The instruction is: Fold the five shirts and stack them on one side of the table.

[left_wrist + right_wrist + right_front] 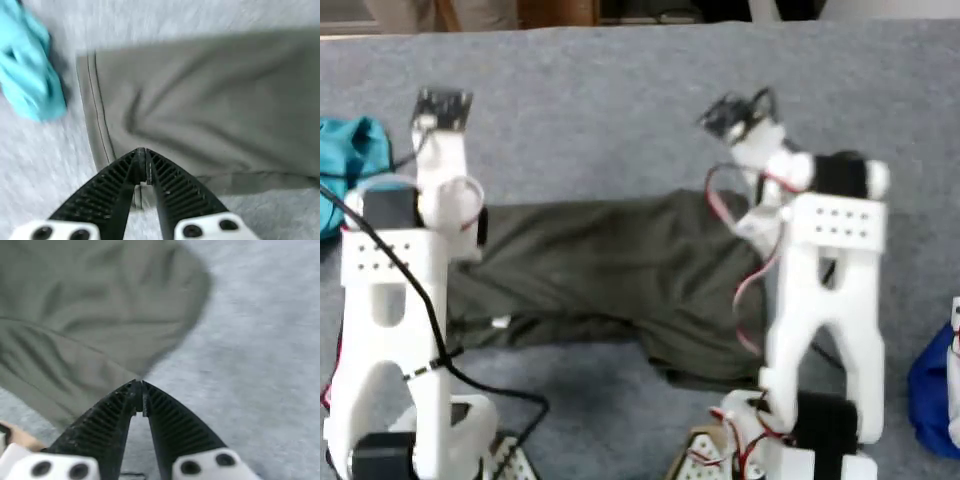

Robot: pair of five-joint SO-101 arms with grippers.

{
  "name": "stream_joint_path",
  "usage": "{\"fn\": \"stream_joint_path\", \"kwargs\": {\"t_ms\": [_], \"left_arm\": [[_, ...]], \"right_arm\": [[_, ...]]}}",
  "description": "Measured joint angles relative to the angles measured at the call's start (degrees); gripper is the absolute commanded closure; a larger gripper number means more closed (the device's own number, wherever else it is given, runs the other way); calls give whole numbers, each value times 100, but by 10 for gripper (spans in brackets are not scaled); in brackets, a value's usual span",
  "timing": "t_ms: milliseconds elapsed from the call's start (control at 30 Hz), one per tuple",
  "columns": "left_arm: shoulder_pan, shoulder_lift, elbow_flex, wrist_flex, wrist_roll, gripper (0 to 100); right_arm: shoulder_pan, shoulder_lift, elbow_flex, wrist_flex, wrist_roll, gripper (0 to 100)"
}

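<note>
An olive-green shirt (pixel 610 270) lies spread and creased across the middle of the grey table (pixel 620 90). My left gripper (pixel 440 105) is raised over the shirt's left end. In the left wrist view this gripper (pixel 141 157) is shut, its tips above the hemmed edge of the shirt (pixel 210 100), with nothing seen between them. My right gripper (pixel 738 112) is raised over the shirt's right end. In its own wrist view the right gripper (pixel 139 389) is shut, with its tips over the rounded edge of the shirt (pixel 90 305).
A crumpled teal shirt (pixel 350 160) sits at the table's left edge, close to the olive shirt's hem (pixel 27 70). A blue shirt (pixel 932 390) lies bunched at the right edge. Open grey cloth lies behind the olive shirt and at the front centre.
</note>
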Motion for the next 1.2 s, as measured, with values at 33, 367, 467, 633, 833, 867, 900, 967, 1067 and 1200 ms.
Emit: {"fn": "stream_joint_path", "kwargs": {"t_ms": [33, 367, 467, 633, 833, 867, 900, 967, 1067, 1200], "left_arm": [[-70, -18, 299, -53, 0, 980], [-246, -510, 941, 334, -255, 980], [-246, -1222, 1266, 352, -255, 980], [-299, -2910, 1890, 607, -255, 977], [-1020, -4316, 2004, 642, -264, 975], [-1160, -4360, 2040, 633, -299, 975], [-1275, -4369, 2092, 633, -369, 975], [-1459, -4343, 2224, 633, -457, 975], [-1618, -4343, 2295, 633, -484, 975], [-1635, -4360, 2295, 633, -501, 975]], "right_arm": [[-35, -35, 193, -35, 0, 992], [-580, -1811, 1802, 211, 2154, 990], [-607, -2673, 2418, 360, 3042, 989], [-615, -3807, 3640, 782, 4185, 958], [-615, -4387, 4255, 835, 4492, 786], [-615, -4387, 4273, 835, 4519, 772], [-615, -4387, 4273, 835, 4563, 769], [-615, -4387, 4281, 826, 4668, 769], [-615, -4141, 4343, 695, 4853, 769], [-615, -3587, 4598, 255, 4993, 769]]}}
